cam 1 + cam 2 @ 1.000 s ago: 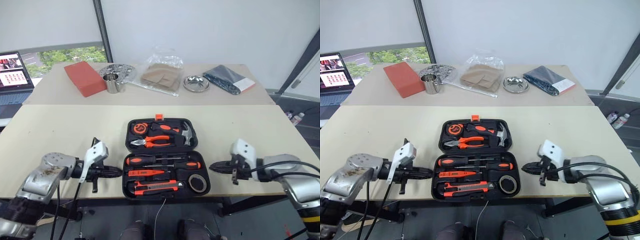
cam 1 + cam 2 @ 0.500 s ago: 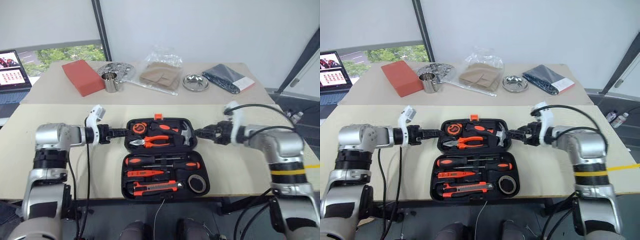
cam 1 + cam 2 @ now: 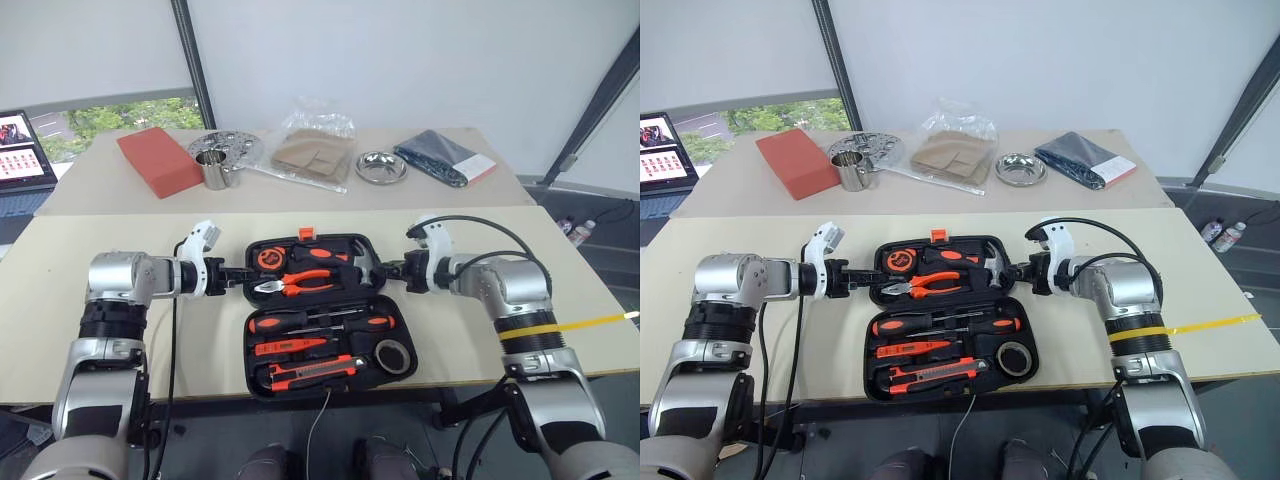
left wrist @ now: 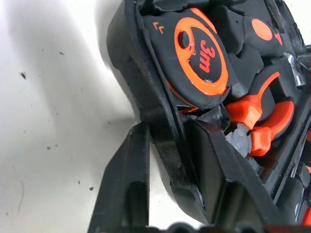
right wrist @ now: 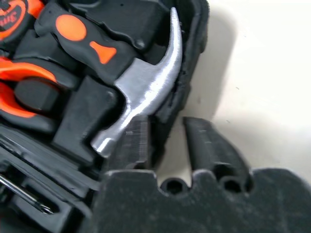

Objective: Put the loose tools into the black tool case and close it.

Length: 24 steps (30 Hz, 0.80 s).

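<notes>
the black tool case [image 3: 320, 310] lies open on the worktop [image 3: 560, 300]; the left hand [image 4: 167, 145] pinches its far half's left rim, the right hand [image 5: 163, 138] its right rim.

Both arms are built of silver-grey metal segments joined by black ribbed collars. The left arm [image 3: 112, 300] has a rounded silver elbow housing with faint brown scuffs, and a black cable drops from its wrist down past the forearm. A white angular plastic housing sits on top of each wrist, behind the black fingers. The right arm [image 3: 515, 300] carries a black cable that loops in an arc above its wrist, and a yellow band rings its forearm. The left gripper [image 3: 238, 276] and the right gripper [image 3: 385, 268] are matt black; in the wrist views the fingers [image 4: 126, 184] show moulded ridges, and the right gripper's base shows small round holes.
</notes>
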{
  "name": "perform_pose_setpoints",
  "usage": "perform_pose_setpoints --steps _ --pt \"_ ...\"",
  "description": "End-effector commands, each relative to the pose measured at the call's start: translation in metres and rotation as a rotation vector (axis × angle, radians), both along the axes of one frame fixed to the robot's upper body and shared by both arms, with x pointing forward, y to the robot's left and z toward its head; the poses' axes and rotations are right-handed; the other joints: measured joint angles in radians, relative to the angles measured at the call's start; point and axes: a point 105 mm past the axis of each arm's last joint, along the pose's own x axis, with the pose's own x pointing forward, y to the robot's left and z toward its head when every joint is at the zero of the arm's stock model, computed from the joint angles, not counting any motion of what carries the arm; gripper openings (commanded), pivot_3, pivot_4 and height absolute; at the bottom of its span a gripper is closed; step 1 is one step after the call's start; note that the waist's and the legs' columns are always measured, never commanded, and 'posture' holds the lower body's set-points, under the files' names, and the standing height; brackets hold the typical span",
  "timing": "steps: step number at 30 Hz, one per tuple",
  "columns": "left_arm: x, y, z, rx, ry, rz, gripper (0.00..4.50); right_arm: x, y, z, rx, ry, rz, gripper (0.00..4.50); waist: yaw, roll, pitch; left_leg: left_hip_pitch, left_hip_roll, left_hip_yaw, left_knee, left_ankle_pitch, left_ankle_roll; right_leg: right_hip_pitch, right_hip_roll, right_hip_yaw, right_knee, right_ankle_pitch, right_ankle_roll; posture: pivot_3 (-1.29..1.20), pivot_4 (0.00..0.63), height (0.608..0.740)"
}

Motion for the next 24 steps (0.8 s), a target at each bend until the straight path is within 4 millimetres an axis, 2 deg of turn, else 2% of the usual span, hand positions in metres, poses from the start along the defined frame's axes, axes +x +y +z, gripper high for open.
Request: perform_pose_setpoints --steps 1,3,7,9,11,14,16,19,24 --pt "-0.007 -0.021 -0.002 -0.008 -0.034 -0.098 0.73 0.008 -0.003 0.019 0.005 -0.080 -0.042 0.00 0.002 0.000 0.000 0.000 0.000 0.000 0.000 0.000 0.000 0.000 0.000 0.000 0.000 0.000 0.000 0.00 0.150 0.734" --pt "-0.006 -0.025 0.003 -0.021 -0.084 -0.115 0.71 0.009 -0.002 0.025 0.013 -0.114 -0.041 0.00 0.004 0.000 0.000 0.000 0.000 0.000 0.000 0.000 0.000 0.000 0.000 0.000 0.000 0.000 0.000 0.00 0.150 0.734" --pt "0.015 -0.036 0.052 -0.060 -0.416 -0.107 0.65 0.013 -0.001 0.060 0.054 -0.292 -0.054 0.00 0.013 0.000 0.000 -0.002 -0.001 0.000 0.000 0.000 0.000 -0.001 -0.001 0.000 0.000 0.000 -0.001 0.00 0.150 0.734" --pt "0.025 -0.037 0.075 -0.074 -0.550 -0.069 0.65 0.015 -0.002 0.074 0.076 -0.356 -0.076 0.00 0.016 0.000 0.001 -0.008 -0.001 0.000 0.000 0.001 -0.001 -0.007 -0.002 -0.002 0.000 0.002 -0.002 0.00 0.150 0.734" --pt "0.032 -0.037 0.090 -0.056 -0.667 -0.050 0.65 0.016 -0.005 0.084 0.082 -0.411 -0.101 0.00 0.016 0.000 0.001 -0.017 -0.004 0.000 0.001 0.006 0.002 -0.016 -0.002 -0.002 -0.001 0.005 -0.001 0.00 0.150 0.734" --pt "0.031 -0.042 0.106 0.002 -0.841 -0.097 0.65 0.012 -0.007 0.092 0.001 -0.544 -0.099 0.00 0.009 0.000 0.001 -0.021 -0.005 0.000 -0.001 0.012 0.009 -0.020 -0.001 -0.002 0.000 0.005 -0.002 0.00 0.150 0.734" --pt "0.028 -0.043 0.104 0.052 -0.895 -0.124 0.65 0.007 -0.009 0.088 -0.058 -0.604 -0.094 0.00 0.008 0.000 0.001 -0.021 -0.005 0.000 -0.005 0.012 0.009 -0.020 0.001 -0.004 0.000 0.005 -0.001 0.00 0.150 0.734" --pt "0.021 -0.041 0.084 0.179 -0.970 -0.169 0.65 -0.002 -0.014 0.071 -0.213 -0.706 -0.073 0.00 0.007 0.000 0.001 -0.020 -0.007 0.000 -0.012 0.012 0.009 -0.020 0.001 -0.004 -0.004 0.004 0.000 0.00 0.150 0.734" --pt "-0.005 -0.032 0.050 0.337 -1.079 -0.190 0.65 -0.026 -0.027 0.037 -0.369 -0.883 -0.094 0.00 0.006 0.000 0.000 -0.016 -0.008 0.001 -0.020 0.012 0.009 -0.019 0.001 -0.005 -0.007 0.001 0.003 0.00 0.150 0.734"
